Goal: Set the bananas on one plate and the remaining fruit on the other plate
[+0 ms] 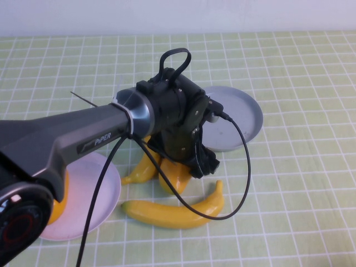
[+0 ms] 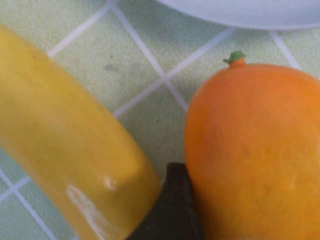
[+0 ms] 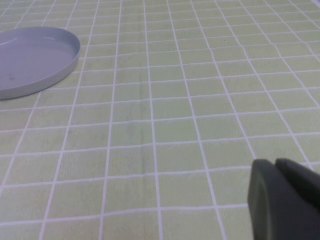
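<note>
"PiPER" is printed in pale letters on the left arm's dark grey forearm (image 1: 105,140); no other writing readable. The surface is a table covered with a light green cloth (image 1: 300,183) with a white grid; a pale wall runs along the far edge.

The left gripper (image 1: 186,167) is down low over the fruit near the table's middle, its fingers spread wide around a mango (image 1: 173,177). The left wrist view shows one dark finger (image 2: 172,205) wedged between that mango (image 2: 255,155) and a banana (image 2: 65,155); actual clamping cannot be told. That banana (image 1: 143,169) lies just beside the mango, toward the pink plate (image 1: 92,203). A second banana (image 1: 175,213) lies nearer the front edge, just beside the mango. The pink plate sits by the front left, with the other mango (image 1: 60,197) on it, mostly hidden by the arm. The grey-blue plate (image 1: 242,114) sits beyond the gripper, bare where visible.

The right gripper (image 3: 282,197) has its fingers together, holding nothing, over bare cloth, with the grey-blue plate (image 3: 35,60) well apart from it.
</note>
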Action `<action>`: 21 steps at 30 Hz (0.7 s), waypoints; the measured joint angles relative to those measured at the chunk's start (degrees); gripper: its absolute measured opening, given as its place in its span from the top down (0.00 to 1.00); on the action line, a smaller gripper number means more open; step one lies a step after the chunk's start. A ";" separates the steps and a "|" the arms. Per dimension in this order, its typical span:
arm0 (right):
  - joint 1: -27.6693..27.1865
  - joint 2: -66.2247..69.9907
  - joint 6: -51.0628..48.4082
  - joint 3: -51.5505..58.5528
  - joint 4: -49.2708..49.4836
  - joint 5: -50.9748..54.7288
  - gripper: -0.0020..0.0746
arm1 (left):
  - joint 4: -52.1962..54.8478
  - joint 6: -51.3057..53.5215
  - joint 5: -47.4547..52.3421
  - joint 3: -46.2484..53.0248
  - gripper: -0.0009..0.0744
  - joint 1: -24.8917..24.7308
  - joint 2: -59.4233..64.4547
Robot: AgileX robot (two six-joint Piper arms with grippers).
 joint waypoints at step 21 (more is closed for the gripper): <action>0.00 0.00 0.00 0.00 0.00 0.00 1.00 | 5.21 -0.21 15.69 0.00 0.23 0.00 -15.93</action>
